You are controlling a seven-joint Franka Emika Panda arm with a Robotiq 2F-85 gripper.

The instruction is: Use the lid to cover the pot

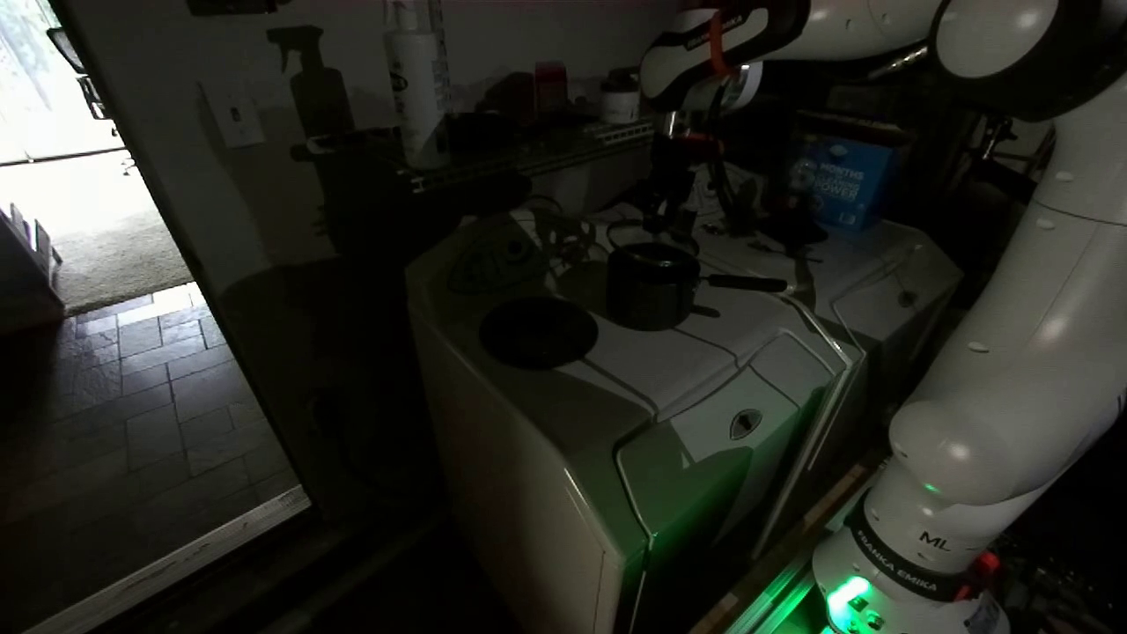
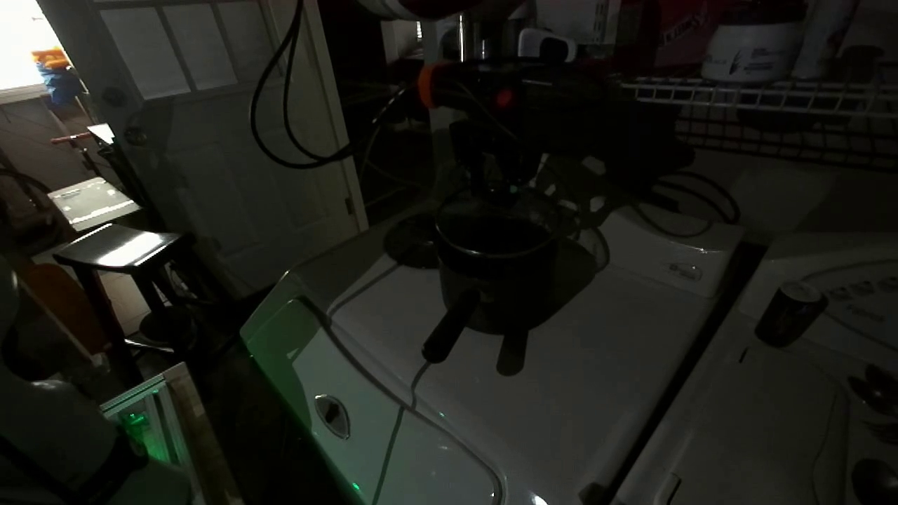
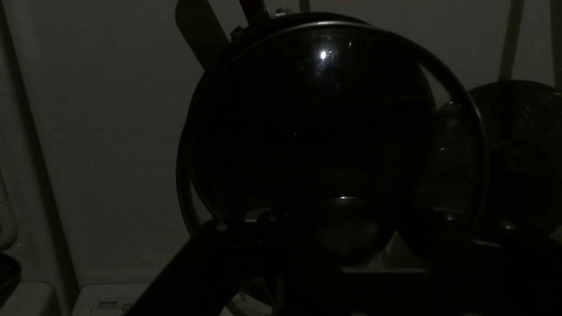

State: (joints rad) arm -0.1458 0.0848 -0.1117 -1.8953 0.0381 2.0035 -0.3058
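The near-black pot (image 1: 650, 295) stands upright on a white washer or dryer top; it also shows in an exterior view (image 2: 494, 294) with its handle toward that camera. A round glass lid with a metal rim (image 2: 499, 254) hangs at the pot's mouth, slightly tilted; it also shows in the wrist view (image 3: 316, 87). There, the lid sits a little off-centre from the pot. My gripper (image 2: 501, 186) is above the pot, also seen in an exterior view (image 1: 671, 220). In the wrist view my gripper (image 3: 351, 226) appears partly closed on the lid's knob; fingertips are very dark. Whether the lid touches the pot is unclear.
A wider, flat dark dish (image 1: 539, 333) lies beside the pot. A blue box (image 1: 841, 185) stands on the neighbouring machine. A dark can (image 2: 791, 313) and utensils (image 2: 877, 393) lie on that machine. A wire shelf (image 2: 758, 95) with bottles runs along the wall.
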